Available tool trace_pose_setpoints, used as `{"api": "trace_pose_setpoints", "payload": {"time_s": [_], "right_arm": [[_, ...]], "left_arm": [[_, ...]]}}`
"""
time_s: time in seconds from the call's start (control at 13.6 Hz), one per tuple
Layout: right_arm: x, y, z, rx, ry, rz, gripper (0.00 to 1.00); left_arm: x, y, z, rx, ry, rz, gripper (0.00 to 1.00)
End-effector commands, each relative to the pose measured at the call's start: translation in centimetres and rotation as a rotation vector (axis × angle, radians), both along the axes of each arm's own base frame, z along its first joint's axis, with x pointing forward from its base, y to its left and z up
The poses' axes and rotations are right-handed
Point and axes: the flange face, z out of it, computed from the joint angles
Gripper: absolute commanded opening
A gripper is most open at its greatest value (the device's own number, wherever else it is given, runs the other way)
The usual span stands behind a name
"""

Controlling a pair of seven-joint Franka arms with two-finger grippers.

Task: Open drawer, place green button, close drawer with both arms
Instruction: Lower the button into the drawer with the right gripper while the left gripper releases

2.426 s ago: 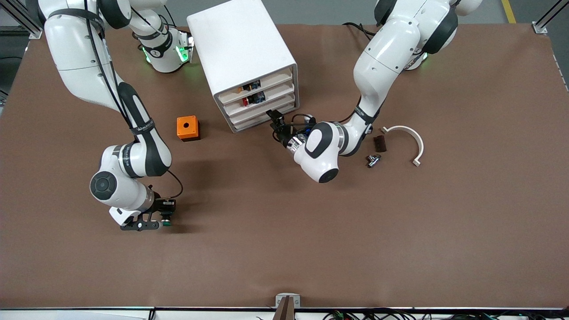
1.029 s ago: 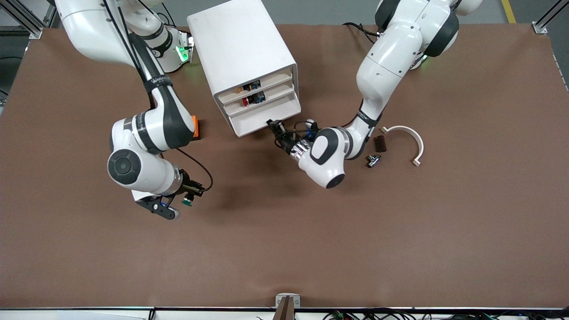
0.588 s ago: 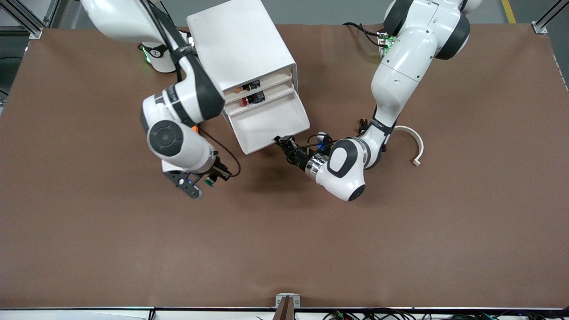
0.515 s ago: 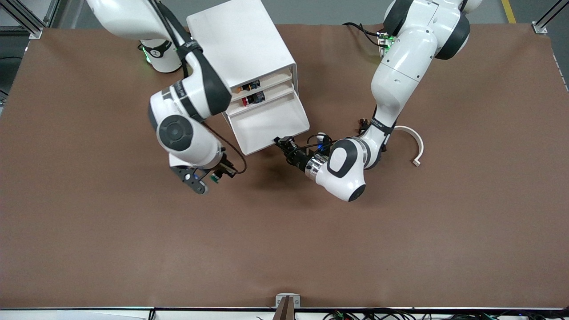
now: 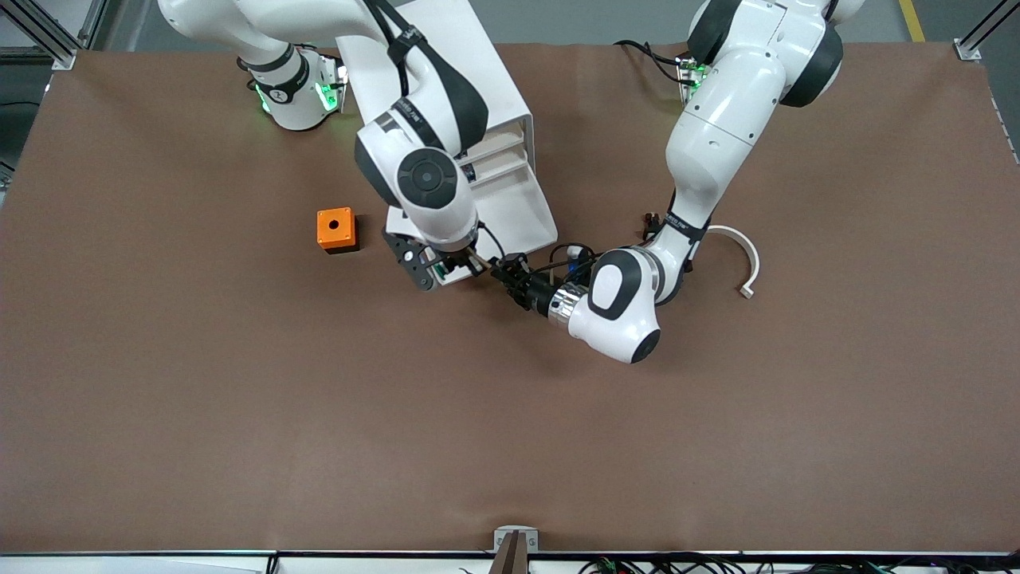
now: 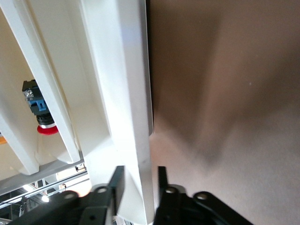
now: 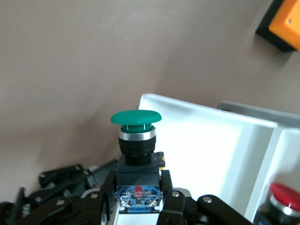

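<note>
— So where is the small push-button with the round green cap (image 7: 137,136)?

— Up in the air. The right gripper (image 7: 138,190) has its fingers closed on the black-and-blue body, cap pointing away from the wrist. It hangs over the front rim of the shallow white plastic drawer (image 5: 522,215), at the corner toward the right arm's end of the bench (image 5: 239,438).

— And the drawer?

— Pulled out of the white three-drawer box cabinet (image 5: 498,88) toward the front camera. It is the third tray from the top, and what shows of its floor is bare white.

— What about the left arm?

— The left gripper (image 5: 504,269) sits low at the drawer's front rim, near its middle. In the left wrist view the white wall runs right through its mouth. Whether it clamps that wall or stands loose around it, I cannot tell.

— So the two grippers are close?

— Just beside each other along that front rim, apart.

— Anything else?

— A red-capped button (image 7: 283,193) lies in a tray above the open one. An orange box with a round hole (image 5: 336,229) stands on the bench beside the cabinet, toward the right arm's end. A curved white plastic piece (image 5: 745,251) lies near the left arm's forearm.
</note>
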Motion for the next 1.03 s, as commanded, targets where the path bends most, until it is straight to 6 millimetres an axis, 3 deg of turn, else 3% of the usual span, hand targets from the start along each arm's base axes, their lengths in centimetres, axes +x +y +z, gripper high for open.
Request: {"api": "trace_pose_setpoints", "payload": {"time_s": [0.0, 0.22, 0.44, 0.66, 0.96], "right_arm": [[-2.7, 0.2, -0.7, 0.002, -0.013, -0.051, 0.04], [-4.5, 1.4, -2.7, 0.005, -0.035, -0.104, 0.05], [-4.9, 1.7, -3.7, 0.012, -0.05, -0.146, 0.12], [-4.9, 1.7, -4.6, -0.001, -0.04, -0.155, 0.38], [-4.7, 1.7, -5.1, -0.009, -0.045, -0.152, 0.59]], "left_arm": [[1.3, 0.9, 1.0, -0.028, -0.003, 0.026, 1.0], [2.2, 3.7, 3.0, -0.023, -0.006, -0.051, 1.0], [3.7, 6.7, 5.7, 0.032, -0.085, -0.121, 1.0], [5.5, 11.6, 6.5, 0.032, -0.128, -0.168, 1.0], [7.3, 17.6, 10.9, -0.014, -0.251, -0.273, 1.0]]}}
